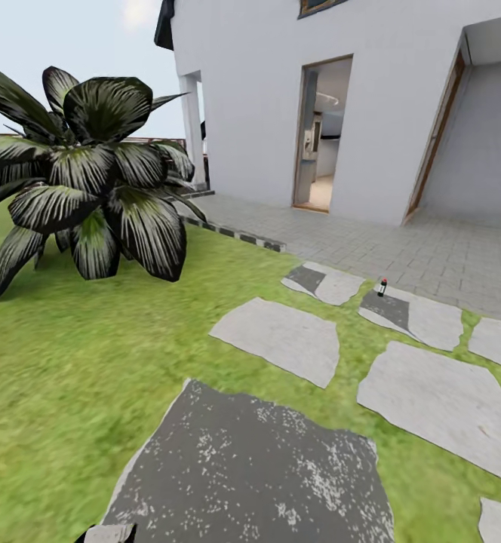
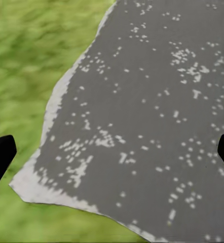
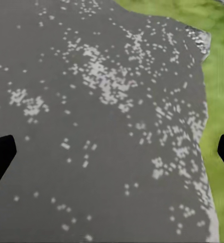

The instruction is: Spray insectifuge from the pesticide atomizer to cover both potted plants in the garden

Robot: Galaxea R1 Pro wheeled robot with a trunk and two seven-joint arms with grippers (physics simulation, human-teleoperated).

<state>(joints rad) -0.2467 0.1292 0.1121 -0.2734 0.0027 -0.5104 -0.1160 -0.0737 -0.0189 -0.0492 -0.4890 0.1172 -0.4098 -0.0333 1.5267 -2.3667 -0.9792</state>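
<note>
The pesticide atomizer, a small dark bottle with a red top, stands upright on a grey stepping stone far ahead to the right in the head view. My left gripper is open, its dark fingers at the picture's edges, with nothing between them over a large speckled grey stepping stone and grass. My right gripper is open too, over the same kind of stone. The two potted plants are out of view.
A big dark striped leafy bush stands on the lawn at the left. Stepping stones lead across the grass to a paved terrace by a white house with an open doorway.
</note>
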